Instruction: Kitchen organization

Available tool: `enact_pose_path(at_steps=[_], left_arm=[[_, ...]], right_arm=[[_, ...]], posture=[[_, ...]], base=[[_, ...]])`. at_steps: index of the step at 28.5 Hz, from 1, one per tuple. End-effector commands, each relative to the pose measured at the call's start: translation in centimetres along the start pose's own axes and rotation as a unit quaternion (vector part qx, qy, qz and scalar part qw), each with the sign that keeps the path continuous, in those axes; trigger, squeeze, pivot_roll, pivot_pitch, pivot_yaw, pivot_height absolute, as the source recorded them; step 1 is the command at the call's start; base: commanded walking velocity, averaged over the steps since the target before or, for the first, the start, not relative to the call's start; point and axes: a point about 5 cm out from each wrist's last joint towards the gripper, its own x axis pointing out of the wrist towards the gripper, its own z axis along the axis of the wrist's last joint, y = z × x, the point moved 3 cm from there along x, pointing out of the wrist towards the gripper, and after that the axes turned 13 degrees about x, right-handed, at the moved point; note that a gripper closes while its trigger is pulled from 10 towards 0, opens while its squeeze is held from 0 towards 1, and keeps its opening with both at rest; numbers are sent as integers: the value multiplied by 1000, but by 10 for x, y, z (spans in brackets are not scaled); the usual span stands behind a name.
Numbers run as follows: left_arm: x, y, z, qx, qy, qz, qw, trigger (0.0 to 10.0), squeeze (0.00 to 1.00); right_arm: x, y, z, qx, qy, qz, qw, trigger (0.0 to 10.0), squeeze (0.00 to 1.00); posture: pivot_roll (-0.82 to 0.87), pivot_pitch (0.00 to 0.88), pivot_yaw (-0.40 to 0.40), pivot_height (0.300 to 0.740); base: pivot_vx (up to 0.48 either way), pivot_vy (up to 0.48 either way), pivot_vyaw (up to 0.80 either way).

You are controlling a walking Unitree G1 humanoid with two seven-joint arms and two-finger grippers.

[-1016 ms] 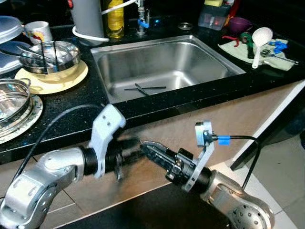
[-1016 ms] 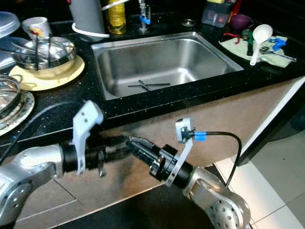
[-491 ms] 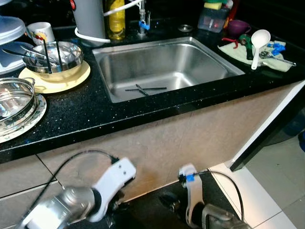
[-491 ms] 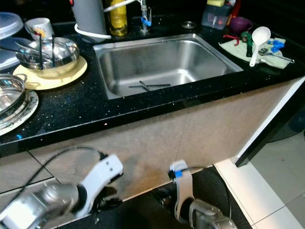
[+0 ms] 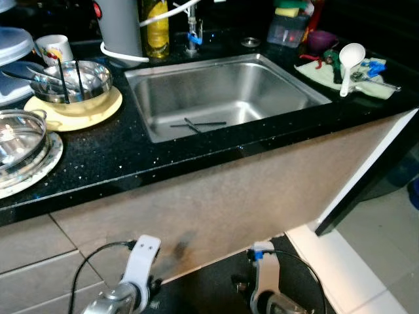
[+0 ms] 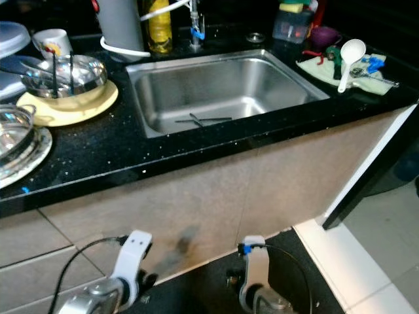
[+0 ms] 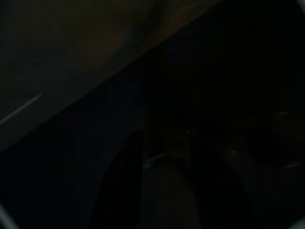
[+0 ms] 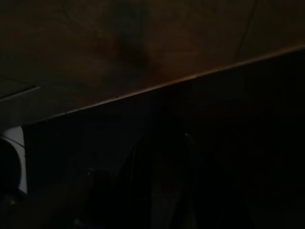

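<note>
Both arms hang low against the cabinet front below the sink (image 5: 222, 98), still moving, so nothing is held up at the counter. Whether the left gripper (image 7: 159, 157) or right gripper (image 8: 159, 157) is spread or closed cannot be told; the wrist views are too dark. Two chopsticks (image 5: 196, 123) lie crossed on the sink floor, probably awaiting washing. Left of the sink, a bowl (image 5: 72, 78) with utensils sits on a yellow plate (image 5: 98, 110); right of it, a ladle (image 5: 347, 57) rests on a cloth (image 5: 327, 70), likely drying.

Black speckled countertop (image 5: 124, 157) carries a yellow plate (image 5: 75, 112) and green cloth (image 5: 327, 74).
</note>
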Motion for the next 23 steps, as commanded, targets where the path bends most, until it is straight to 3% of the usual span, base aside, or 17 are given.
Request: enact_pose_path(at_steps=[1,9,17,23], left_arm=[[0,0,-24,2,32,9,999,10000,0],[1,7,-34,4,30,46,998,10000,0],[7,16,-22,3,-20,94,995,10000,0],[9,16,-17,-19,-38,102,994,10000,0]], right_arm=[[2,-2,-2,-2,-9,-9,1000,10000,0],[4,-6,-6,-30,-11,-16,999,10000,0],[7,-5,-11,-36,-14,-2,999,10000,0],[8,-5,-11,-37,-21,0,999,10000,0]], posture=[[-83,202,-17,740],[-81,209,-12,740],[-83,208,-19,740],[-86,206,-16,740]], base=[[0,0,800],[0,0,780],[0,0,0],[0,-365,0]])
